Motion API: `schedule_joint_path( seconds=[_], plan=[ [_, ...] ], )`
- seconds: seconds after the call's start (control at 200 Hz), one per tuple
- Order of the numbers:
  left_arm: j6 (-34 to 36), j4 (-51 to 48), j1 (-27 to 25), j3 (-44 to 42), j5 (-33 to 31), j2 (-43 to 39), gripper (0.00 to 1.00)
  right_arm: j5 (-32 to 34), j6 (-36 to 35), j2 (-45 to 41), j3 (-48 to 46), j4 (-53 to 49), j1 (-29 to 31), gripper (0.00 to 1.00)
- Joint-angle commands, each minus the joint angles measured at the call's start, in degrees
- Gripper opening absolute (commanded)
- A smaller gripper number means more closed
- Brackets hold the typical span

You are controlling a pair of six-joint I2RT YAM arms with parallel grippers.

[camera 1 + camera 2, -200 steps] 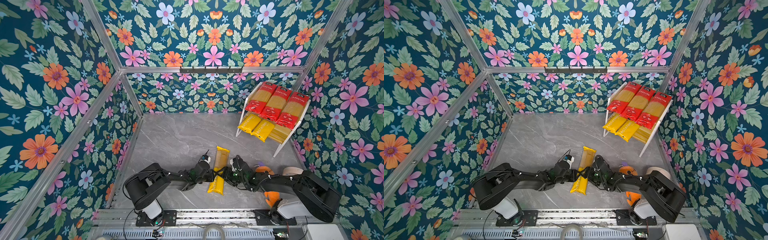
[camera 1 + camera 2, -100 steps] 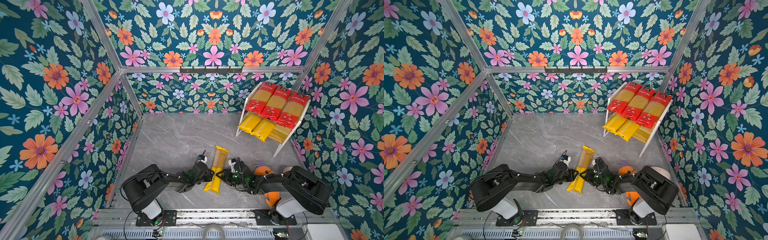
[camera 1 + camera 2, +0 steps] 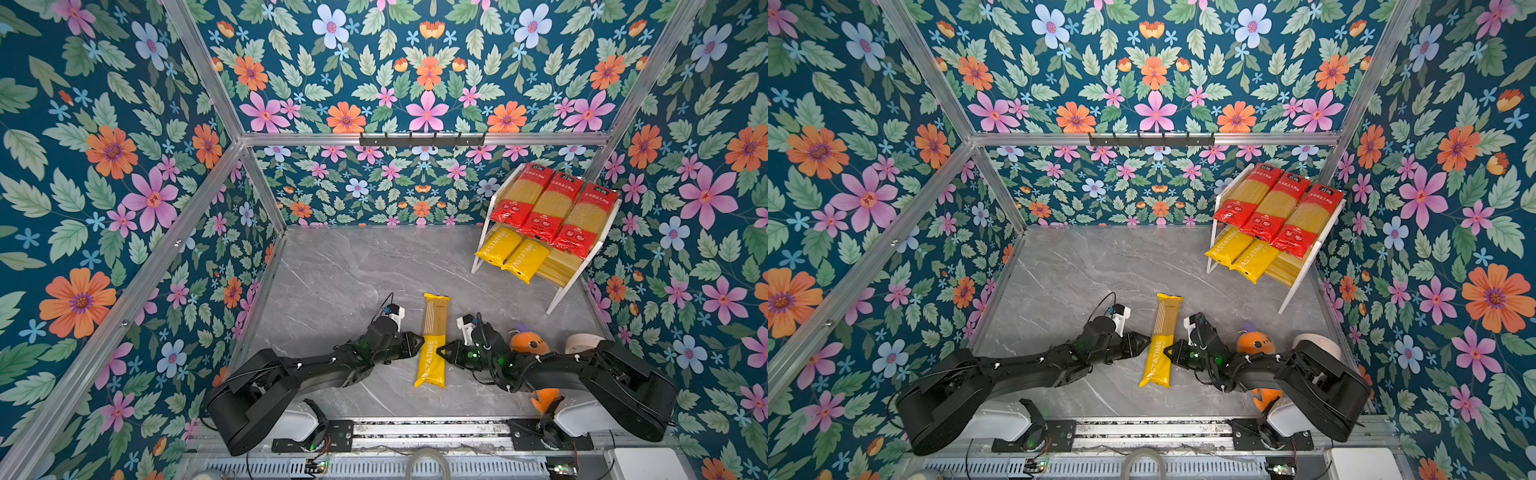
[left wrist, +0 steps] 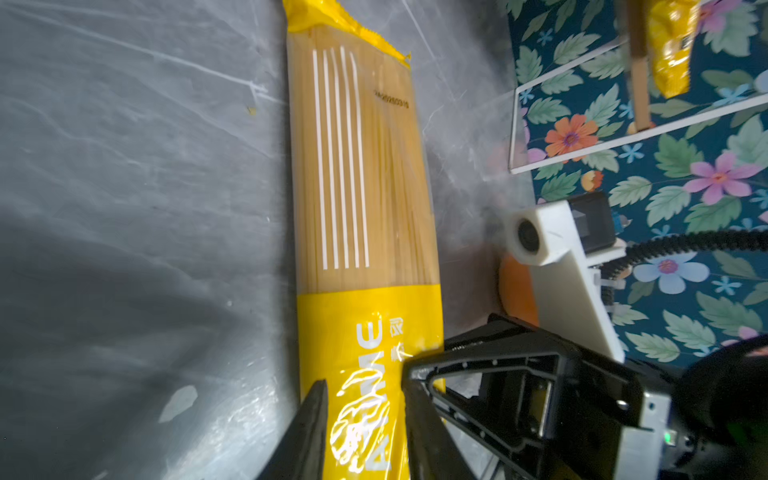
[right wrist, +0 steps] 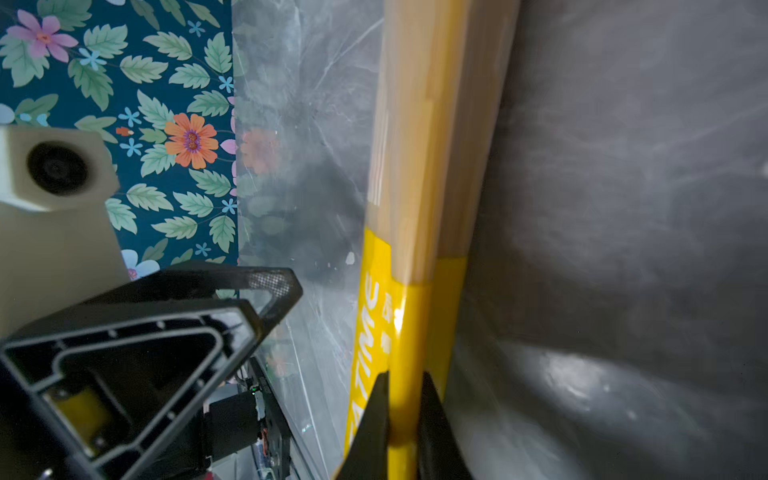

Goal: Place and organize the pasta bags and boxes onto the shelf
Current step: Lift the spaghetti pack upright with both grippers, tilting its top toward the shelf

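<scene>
Grey marbled table (image 3: 353, 270): enclosed by floral walls on three sides. Left arm (image 3: 316, 370) and right arm (image 3: 557, 370): both lie low over the front of the table and reach inward toward its middle. Shelf (image 3: 559, 268): stands at the far right corner of the table, with two slanted tiers. Upper tier: three red pasta packs (image 3: 555, 205) side by side, filling the board. Lower tier: two yellow packs (image 3: 525, 259) side by side at its left, with bare slats to their right. Third yellow pack (image 3: 434, 338): off the shelf, at the front middle of the table between the two arms, its length running front to back and its clear end away from the robot. Whether it rests fully on the table cannot be told. Orange plush toy (image 3: 528, 343): on the table under the right arm, well apart from the shelf. Left claw (image 3: 415, 343): at the pack's left edge. The left wrist view (image 4: 365, 378) shows its jaws partly apart with the printed yellow film between them; whether they press on it cannot be told. Right claw (image 3: 441, 351): at the pack's right edge. The right wrist view (image 5: 405, 376) shows its jaws pinched close on the pack's yellow edge, gripping it.
</scene>
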Motion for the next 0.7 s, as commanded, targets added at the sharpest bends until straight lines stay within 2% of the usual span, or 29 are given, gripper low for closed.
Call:
schedule_joint_path(
  seconds=[0.0,0.19,0.375,0.525,0.695],
  plan=[
    [1.2,-0.9,1.8,-1.5,1.5,-3.4,0.39,2.0,-9.5,-4.4,0.1,1.7,0.7,0.00],
    [0.3,5.1,3.9,-3.4,4.1,-6.4,0.56,4.1,-17.0,-15.1,0.5,-2.2,1.0,0.00],
    [-2.3,16.6,3.4,-3.6,7.7,-5.5,0.68,6.6,-18.7,-25.0,1.5,-6.3,1.0,0.00],
    [-3.9,22.0,2.0,-4.7,7.1,-5.2,0.73,9.2,-18.1,-28.6,4.1,-11.1,1.0,0.00],
    [-7.5,29.1,1.1,-7.5,5.6,-6.0,0.76,13.8,-10.7,-29.1,4.2,-9.3,0.9,0.00]
  ],
)
